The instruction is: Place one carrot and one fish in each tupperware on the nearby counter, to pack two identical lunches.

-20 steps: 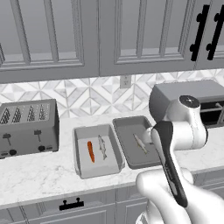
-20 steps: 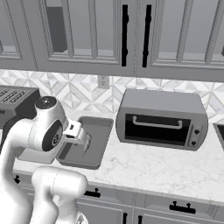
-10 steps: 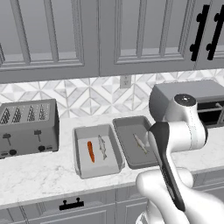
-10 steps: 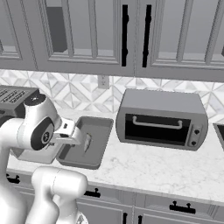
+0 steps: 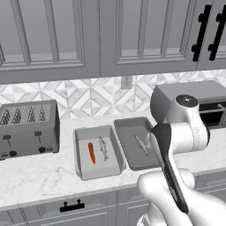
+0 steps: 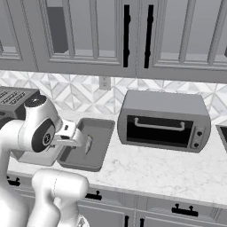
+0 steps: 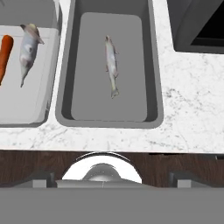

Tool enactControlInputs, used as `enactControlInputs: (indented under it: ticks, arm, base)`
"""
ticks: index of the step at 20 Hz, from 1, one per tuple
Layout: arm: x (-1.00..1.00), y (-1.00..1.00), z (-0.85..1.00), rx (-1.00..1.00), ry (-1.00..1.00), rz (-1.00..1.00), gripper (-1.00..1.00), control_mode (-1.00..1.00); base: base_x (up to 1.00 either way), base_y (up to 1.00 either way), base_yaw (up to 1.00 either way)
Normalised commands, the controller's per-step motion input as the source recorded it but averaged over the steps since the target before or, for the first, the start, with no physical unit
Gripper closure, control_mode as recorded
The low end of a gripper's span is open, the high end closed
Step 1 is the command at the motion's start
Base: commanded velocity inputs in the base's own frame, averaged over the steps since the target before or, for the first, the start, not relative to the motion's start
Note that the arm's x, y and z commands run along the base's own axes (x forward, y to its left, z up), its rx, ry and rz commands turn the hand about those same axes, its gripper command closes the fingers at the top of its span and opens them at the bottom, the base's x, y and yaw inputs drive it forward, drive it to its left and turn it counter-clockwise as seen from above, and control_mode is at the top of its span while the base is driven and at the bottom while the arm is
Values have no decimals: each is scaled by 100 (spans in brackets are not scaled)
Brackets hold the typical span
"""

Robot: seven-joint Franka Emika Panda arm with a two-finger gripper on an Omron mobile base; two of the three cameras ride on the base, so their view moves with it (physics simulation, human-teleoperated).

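Two grey tupperware trays sit side by side on the marble counter (image 5: 44,176). The left tupperware (image 5: 80,164) holds an orange carrot (image 5: 91,152) and a silvery fish (image 5: 103,148); both show again in the hand view, carrot (image 7: 4,57) and fish (image 7: 28,49). The right tupperware (image 7: 153,65) holds a single fish (image 7: 111,64), which also appears as fish (image 6: 88,143) in the right base view. My gripper (image 6: 71,138) hangs open and empty above the counter's front edge, just in front of the right tupperware (image 6: 101,128).
A four-slot toaster (image 5: 28,128) stands left of the trays. A toaster oven (image 6: 164,120) stands right of them, its corner (image 7: 197,22) close to the right tray. Wall cabinets hang above. My own arm (image 5: 170,167) hides part of the right tray.
The arm's upper joints have shifted slightly and the hand has drawn back a little toward the counter's front. Carrot, fish and trays have not moved.
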Motion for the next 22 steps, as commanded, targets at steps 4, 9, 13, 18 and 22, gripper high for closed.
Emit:
enactControlInputs:
  ticks: [4,9,13,18,22]
  arm:
    - [0,0,0,0,0,0,-100,100]
    - [0,0,0,0,0,0,-100,100]
    - [0,0,0,0,0,0,-100,100]
    - [0,0,0,0,0,0,-100,100]
    - [0,0,0,0,0,0,-100,100]
  base:
    - [-4,5,11]
    - [-72,14,67]
    - [-26,0,94]
    - [-1,0,100]
    - [0,4,100]
